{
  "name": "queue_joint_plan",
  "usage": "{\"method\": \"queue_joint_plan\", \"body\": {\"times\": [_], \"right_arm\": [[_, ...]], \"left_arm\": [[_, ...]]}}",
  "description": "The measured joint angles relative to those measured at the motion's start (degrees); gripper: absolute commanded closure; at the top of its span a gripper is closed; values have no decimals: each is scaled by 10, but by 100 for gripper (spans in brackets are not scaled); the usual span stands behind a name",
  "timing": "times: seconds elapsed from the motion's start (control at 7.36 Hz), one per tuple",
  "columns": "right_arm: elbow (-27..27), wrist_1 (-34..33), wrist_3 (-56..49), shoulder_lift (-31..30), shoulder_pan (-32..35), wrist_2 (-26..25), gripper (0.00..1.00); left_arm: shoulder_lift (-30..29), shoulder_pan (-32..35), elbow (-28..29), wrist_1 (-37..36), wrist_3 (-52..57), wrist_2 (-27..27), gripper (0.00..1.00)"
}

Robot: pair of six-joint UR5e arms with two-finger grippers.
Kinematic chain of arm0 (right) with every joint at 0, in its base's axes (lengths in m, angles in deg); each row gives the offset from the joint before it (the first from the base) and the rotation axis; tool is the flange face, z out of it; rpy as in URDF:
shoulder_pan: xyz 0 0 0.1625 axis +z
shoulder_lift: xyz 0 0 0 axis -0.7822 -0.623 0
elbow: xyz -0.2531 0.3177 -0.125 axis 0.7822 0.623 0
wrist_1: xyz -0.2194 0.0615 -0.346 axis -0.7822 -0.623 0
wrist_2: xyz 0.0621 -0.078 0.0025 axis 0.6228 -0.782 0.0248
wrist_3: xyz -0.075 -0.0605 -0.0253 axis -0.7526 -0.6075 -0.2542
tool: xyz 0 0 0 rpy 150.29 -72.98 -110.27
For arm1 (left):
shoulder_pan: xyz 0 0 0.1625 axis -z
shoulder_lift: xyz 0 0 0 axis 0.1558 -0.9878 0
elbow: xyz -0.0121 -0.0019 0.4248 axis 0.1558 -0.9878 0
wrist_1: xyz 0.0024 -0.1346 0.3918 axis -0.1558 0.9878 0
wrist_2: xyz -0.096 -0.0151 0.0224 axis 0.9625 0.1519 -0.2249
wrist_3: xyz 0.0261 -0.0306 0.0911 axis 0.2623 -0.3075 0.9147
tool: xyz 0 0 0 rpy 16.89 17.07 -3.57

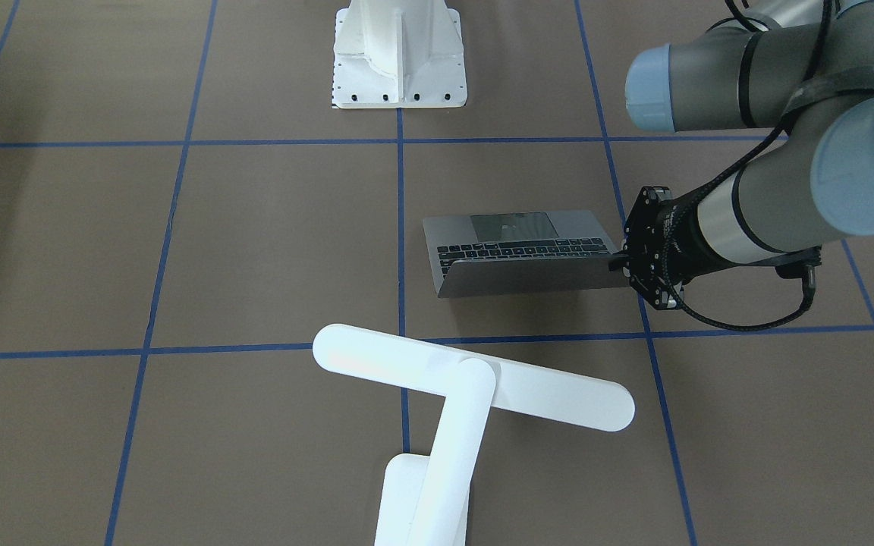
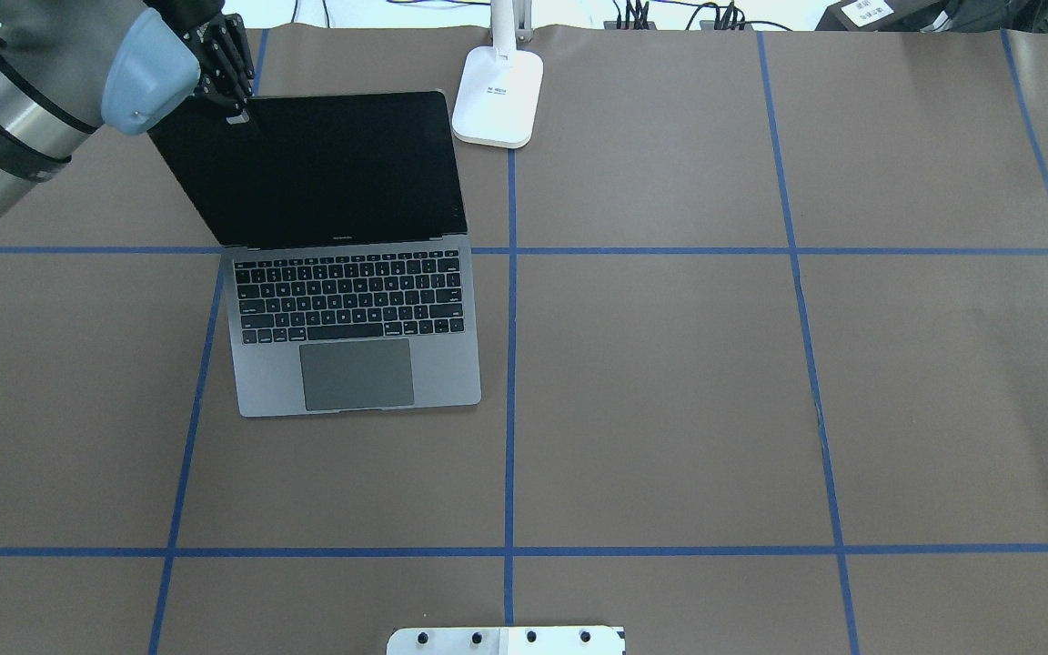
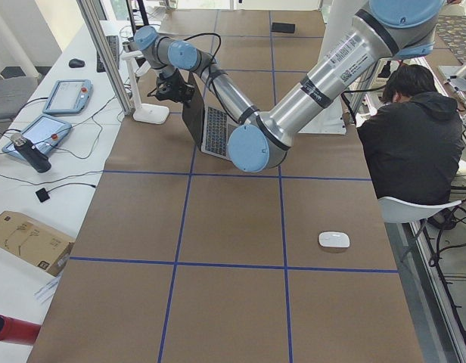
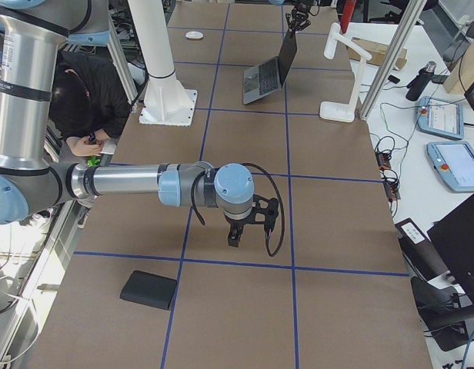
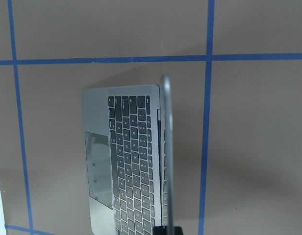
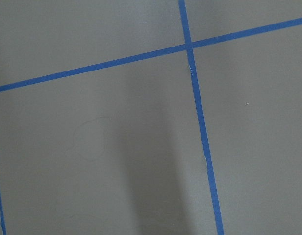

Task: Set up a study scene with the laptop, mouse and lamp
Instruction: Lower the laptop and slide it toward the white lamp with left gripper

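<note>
laptop [image 2: 356, 314]: open, left of centre in the overhead view, deck tilted with its hinge side lifted off the brown surface [image 2: 670, 391], black screen tilted back, trackpad toward the bottom of the frame
lid: the left wrist view sees it edge-on (just a thin grey line running down to the bottom of the frame)
left gripper [image 2: 235, 111]: upper left of the overhead view, at the lid's top left corner; fingers are pinched onto the lid edge, one on each side
lamp [image 2: 498, 95]: base at top centre of the overhead view, beside the laptop's lid but apart from it; in the front-facing view its long bar head lies slanted across the lower middle
mouse [image 3: 333, 240]: lower right in the left side view, alone on the surface, well apart from laptop and lamp
right gripper [image 4: 235, 233]: middle of the right side view, pointing down well above the surface; can't tell if the fingers are apart or together (its wrist camera only shows brown paper and blue tape)
black pad [image 4: 148, 290]: lower left of the right side view, lying flat
pedestal [image 1: 399, 57]: white, bolted down, top centre of the front-facing view
person [image 3: 414, 144]: seated at the right edge of the left side view, dark jacket
</note>
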Motion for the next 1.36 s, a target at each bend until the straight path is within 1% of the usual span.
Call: {"method": "queue_joint_plan", "body": {"times": [0.41, 0.95, 1.36], "right_arm": [[5, 0, 2, 5, 0, 0, 1], [15, 0, 2, 13, -1, 1, 1], [16, 0, 2, 13, 0, 1, 1]], "left_arm": [[-23, -1, 61, 50, -1, -1, 100], [-33, 0, 100, 104, 1, -2, 100], [-41, 0, 144, 172, -27, -2, 100]]}}
